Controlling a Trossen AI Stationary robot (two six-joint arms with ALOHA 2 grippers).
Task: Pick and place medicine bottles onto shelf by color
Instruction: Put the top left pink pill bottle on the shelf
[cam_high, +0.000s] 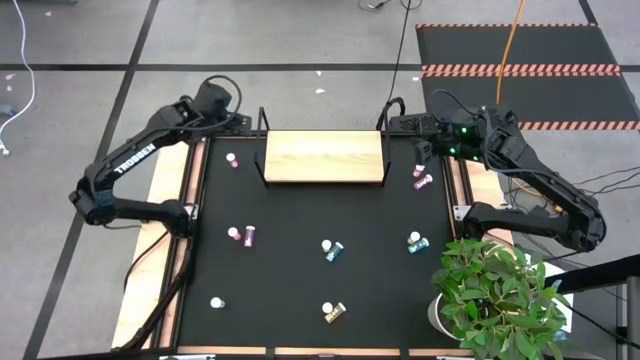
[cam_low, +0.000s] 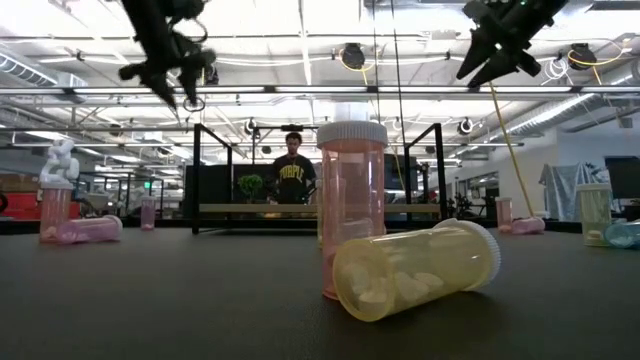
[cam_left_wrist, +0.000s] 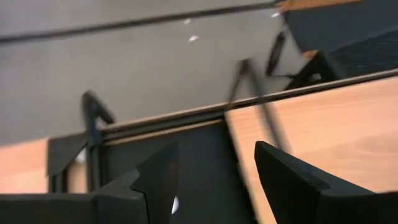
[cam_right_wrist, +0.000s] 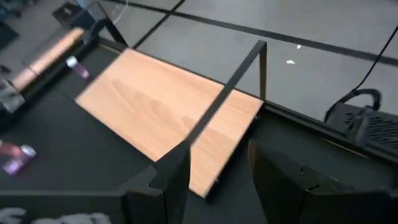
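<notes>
The light-wood shelf (cam_high: 323, 156) with black brackets stands at the table's far middle; its board holds no bottles. Small white-capped bottles lie scattered on the black tabletop: pink ones (cam_high: 243, 235) (cam_high: 233, 160) (cam_high: 421, 178), teal ones (cam_high: 332, 250) (cam_high: 416, 242), a yellow one (cam_high: 334, 312). The low view shows an upright pink bottle (cam_low: 350, 200) with a yellow one (cam_low: 415, 270) lying against it. My left gripper (cam_left_wrist: 211, 180) is open and empty, up in the air by the shelf's far left corner (cam_high: 243, 122). My right gripper (cam_right_wrist: 217, 180) is open and empty by the shelf's far right corner (cam_high: 400, 125).
A potted green plant (cam_high: 500, 295) stands at the table's near right corner. A single white-capped bottle (cam_high: 216, 302) sits near the left front. A person (cam_low: 292, 180) stands in the room beyond the far edge. The shelf's black brackets (cam_right_wrist: 236, 81) stick up at its ends.
</notes>
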